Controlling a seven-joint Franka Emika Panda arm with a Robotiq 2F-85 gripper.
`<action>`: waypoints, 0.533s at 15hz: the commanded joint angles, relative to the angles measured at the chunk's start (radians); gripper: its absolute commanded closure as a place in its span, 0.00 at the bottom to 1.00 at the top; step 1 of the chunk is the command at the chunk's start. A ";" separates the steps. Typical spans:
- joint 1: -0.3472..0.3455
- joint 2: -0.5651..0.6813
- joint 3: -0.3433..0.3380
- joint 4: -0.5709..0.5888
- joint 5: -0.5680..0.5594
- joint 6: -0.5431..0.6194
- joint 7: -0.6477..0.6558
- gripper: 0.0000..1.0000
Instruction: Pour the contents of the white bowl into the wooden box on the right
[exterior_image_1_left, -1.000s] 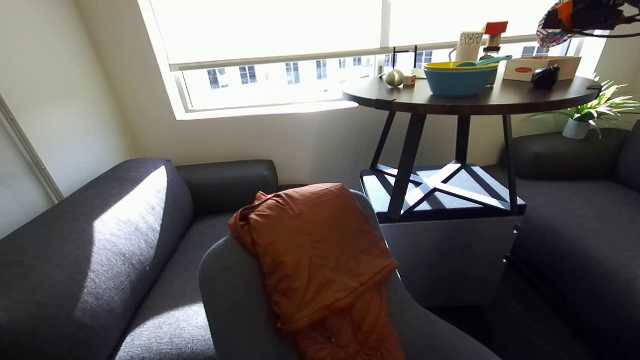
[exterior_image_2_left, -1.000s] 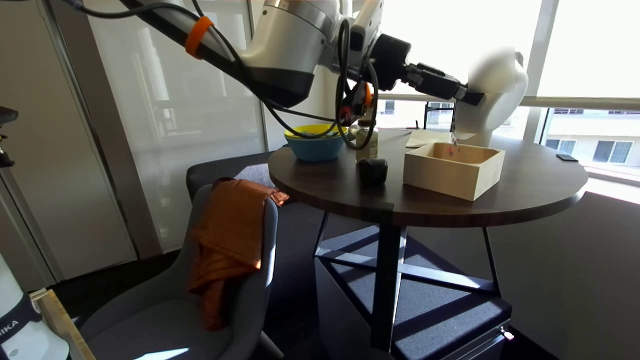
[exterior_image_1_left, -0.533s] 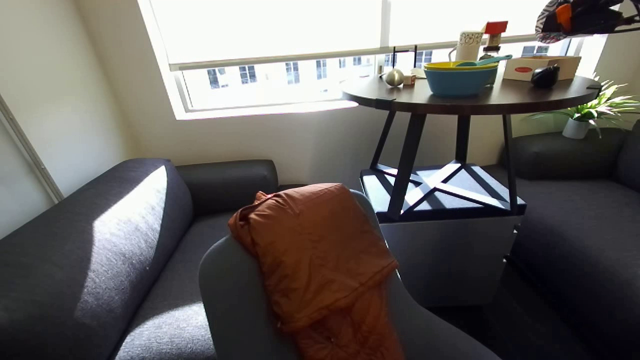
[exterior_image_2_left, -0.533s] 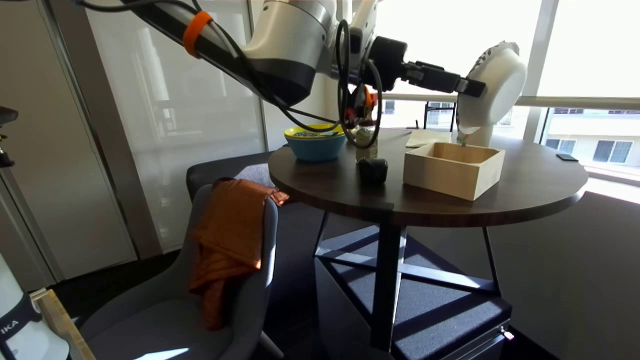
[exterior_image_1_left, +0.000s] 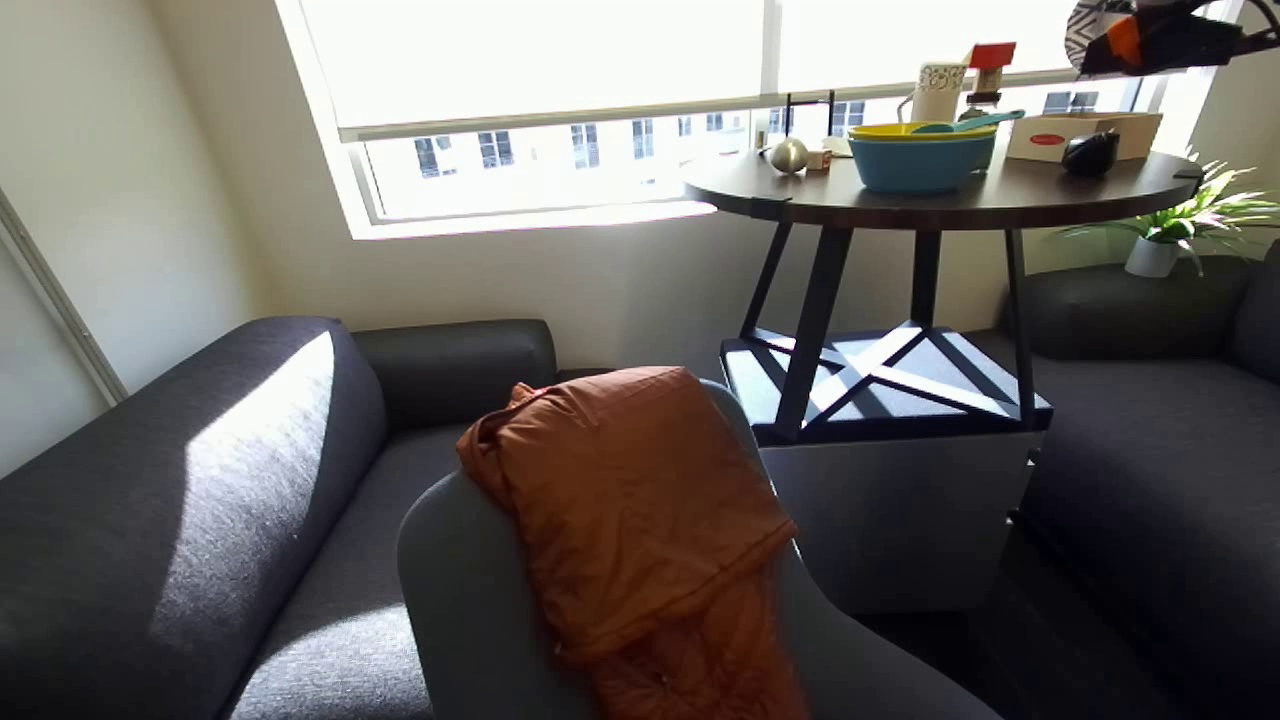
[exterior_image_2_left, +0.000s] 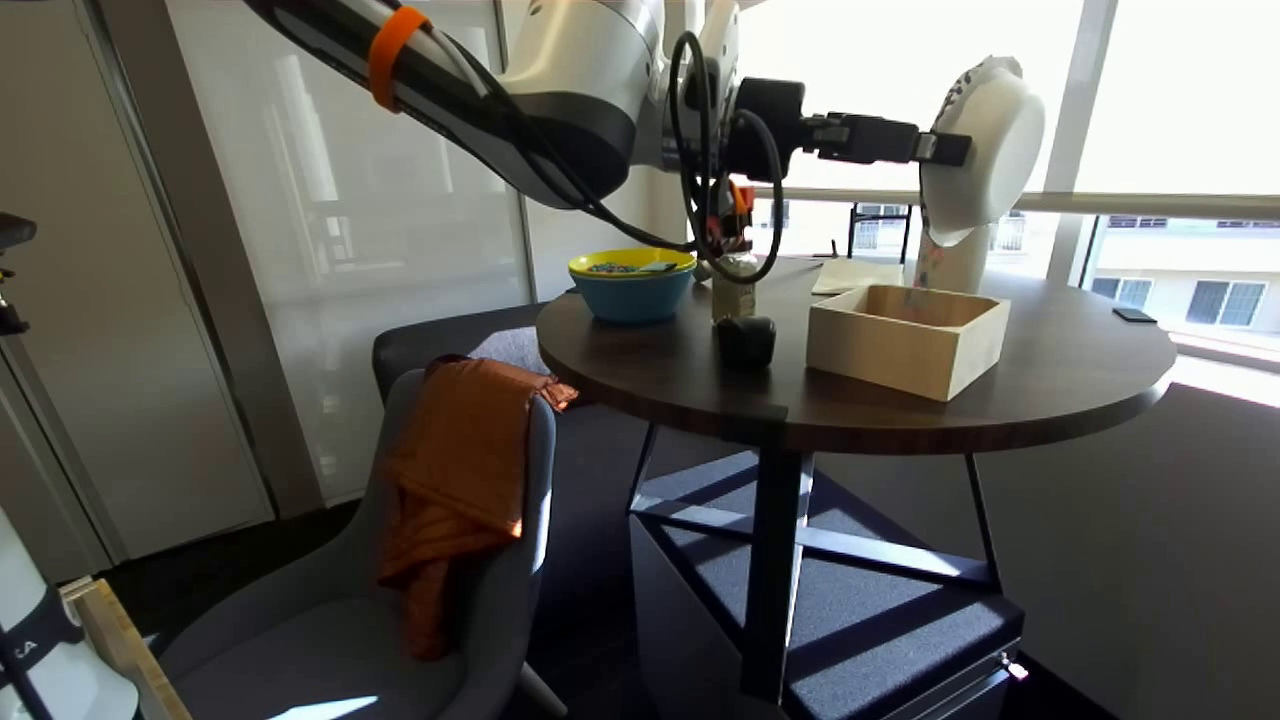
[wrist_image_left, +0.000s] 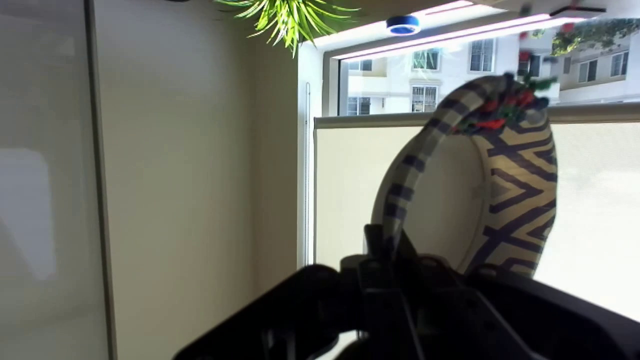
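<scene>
A window (exterior_image_2_left: 1220, 315) backs the round table (exterior_image_2_left: 1080, 345): left, a blue bowl (exterior_image_2_left: 632, 299), then the wooden box (exterior_image_2_left: 885, 345). Higher up, my claw (exterior_image_2_left: 945, 148) pinches the white bowl (exterior_image_2_left: 1002, 155) by its rim, tipped sideways, coloured bits (wrist_image_left: 524, 55) in midair: mid-pour, I judge. Next: tilt more, lip over the box.

The white bowl (exterior_image_2_left: 1000, 155), zigzag-patterned inside, is tipped onto its side above the wooden box (exterior_image_2_left: 880, 345), its rim pinched in the pincer (wrist_image_left: 391, 242). Red, green and dark bits (wrist_image_left: 522, 97) spill over its lip. The box, pale, low and open-topped, sits flat on the tabletop (exterior_image_2_left: 1080, 340).
</scene>
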 joint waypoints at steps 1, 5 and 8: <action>-0.054 -0.012 0.074 -0.007 -0.135 -0.049 0.137 0.99; -0.079 -0.017 0.110 -0.019 -0.228 -0.105 0.161 0.99; -0.092 -0.033 0.124 -0.040 -0.277 -0.119 0.146 0.99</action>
